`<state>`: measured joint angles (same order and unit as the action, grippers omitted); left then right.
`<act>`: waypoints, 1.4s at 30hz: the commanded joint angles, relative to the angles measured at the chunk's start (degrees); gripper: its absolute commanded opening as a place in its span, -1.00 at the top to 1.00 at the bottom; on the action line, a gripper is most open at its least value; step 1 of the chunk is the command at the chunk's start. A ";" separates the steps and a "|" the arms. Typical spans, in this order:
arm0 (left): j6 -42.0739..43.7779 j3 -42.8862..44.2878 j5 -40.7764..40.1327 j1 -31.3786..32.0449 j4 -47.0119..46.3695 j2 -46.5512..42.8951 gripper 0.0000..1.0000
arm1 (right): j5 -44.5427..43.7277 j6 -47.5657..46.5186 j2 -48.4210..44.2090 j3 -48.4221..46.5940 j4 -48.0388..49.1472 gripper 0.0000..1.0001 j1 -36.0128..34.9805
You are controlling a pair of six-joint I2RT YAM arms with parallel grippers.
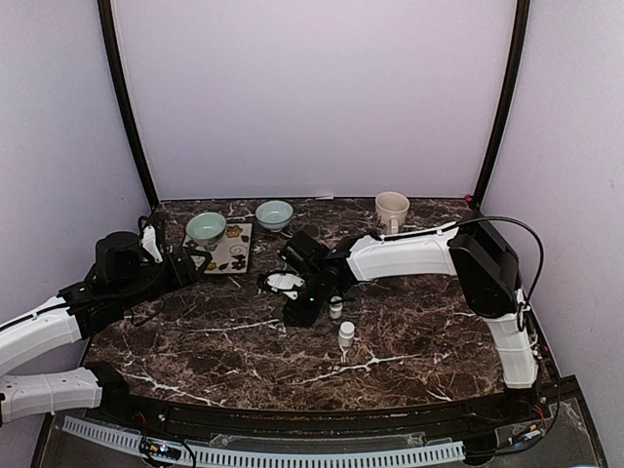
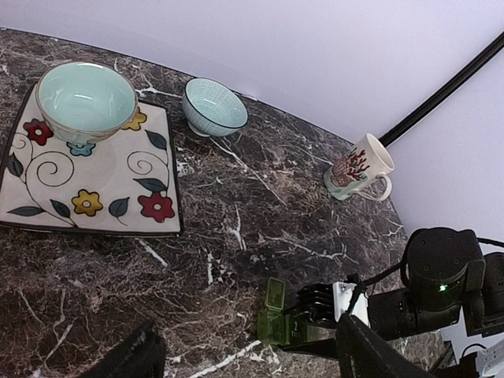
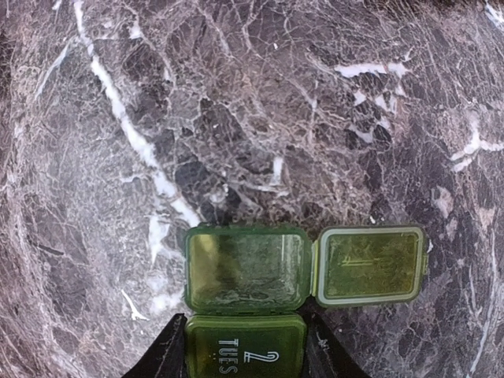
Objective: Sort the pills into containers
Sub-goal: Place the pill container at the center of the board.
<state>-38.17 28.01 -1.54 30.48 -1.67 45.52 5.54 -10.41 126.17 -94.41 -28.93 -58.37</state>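
The dark green pill box (image 3: 246, 268) lies on the marble with its end compartment open and empty and its lid (image 3: 370, 264) flipped to the right. My right gripper (image 3: 244, 319) is shut on the box at the closed "TUES" compartment (image 3: 246, 350). In the top view this gripper (image 1: 300, 310) is at the table's middle. The box also shows in the left wrist view (image 2: 276, 319). My left gripper (image 2: 248, 358) is open and empty, left of the box, and sits at the left in the top view (image 1: 195, 261). Two small white bottles (image 1: 346, 333) (image 1: 335, 308) stand beside the right gripper. No loose pills show.
A flowered square plate (image 2: 94, 197) holds a pale teal bowl (image 2: 85, 98); a second teal bowl (image 2: 214, 106) stands to the right of it. A cream mug (image 2: 358, 167) stands at the back right.
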 commanded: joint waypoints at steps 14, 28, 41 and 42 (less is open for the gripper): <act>0.64 0.08 0.15 -0.38 -2.02 1.13 -0.55 | -5.99 14.15 6.67 -12.55 -11.09 0.45 -1.03; 0.68 0.60 0.35 -0.35 -1.71 1.55 -0.55 | -7.73 19.18 4.76 -8.61 -10.35 0.22 -1.62; 0.47 0.52 0.32 -0.34 -1.11 1.15 -0.56 | -6.93 18.68 1.16 -7.28 -9.36 -0.08 -1.70; 0.47 0.55 0.32 -0.35 -1.06 1.15 -0.55 | -6.94 18.60 0.84 -7.28 -9.35 -0.08 -1.71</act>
<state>-38.17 28.01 -1.34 30.48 -2.09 47.24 -1.50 8.03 130.50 -102.35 -37.58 -59.64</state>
